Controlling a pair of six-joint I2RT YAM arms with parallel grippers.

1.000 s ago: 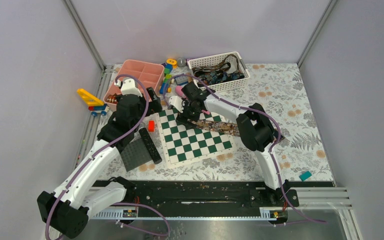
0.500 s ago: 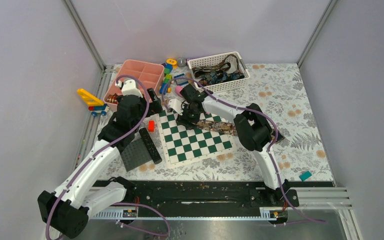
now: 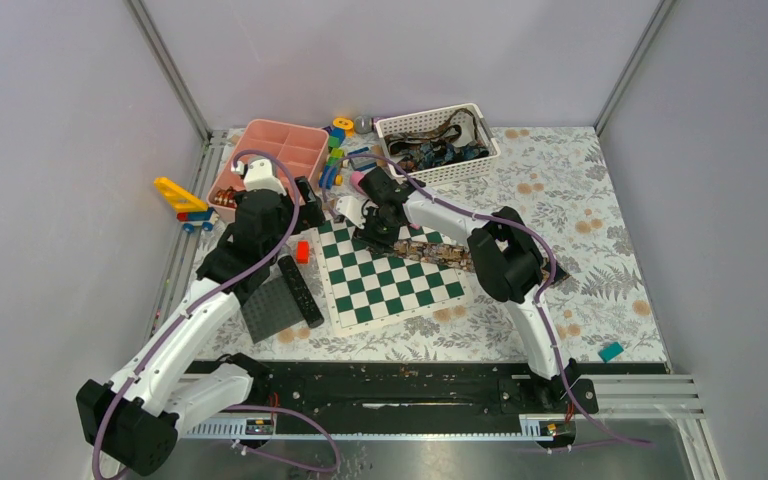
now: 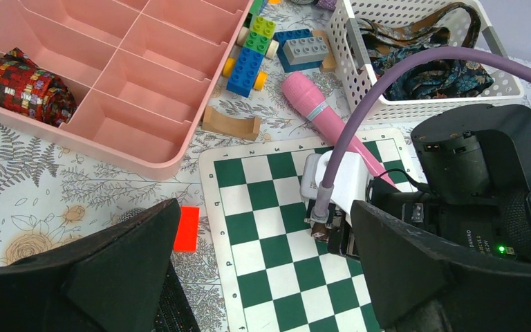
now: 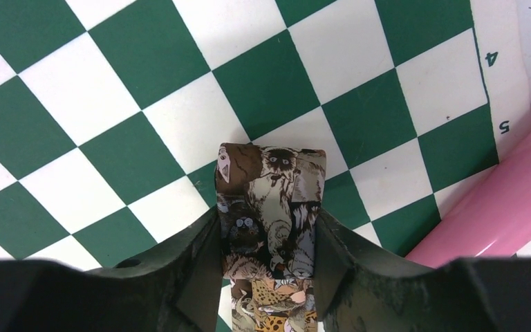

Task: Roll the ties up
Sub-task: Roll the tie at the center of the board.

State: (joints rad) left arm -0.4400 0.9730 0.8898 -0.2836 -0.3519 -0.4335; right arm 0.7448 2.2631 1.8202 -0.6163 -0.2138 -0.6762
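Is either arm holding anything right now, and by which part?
The right gripper is shut on the animal-print tie, its jaws pinching the side edges near its folded end on the chessboard. The left gripper is open, holding nothing.

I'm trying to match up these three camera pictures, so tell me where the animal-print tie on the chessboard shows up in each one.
Top view: the tie lies across the far right part of the chessboard.
Left wrist: not clearly visible; the right arm covers that spot.
Right wrist: centre, its end between the right gripper's fingers.
Shared landmark: the chessboard, in all three.
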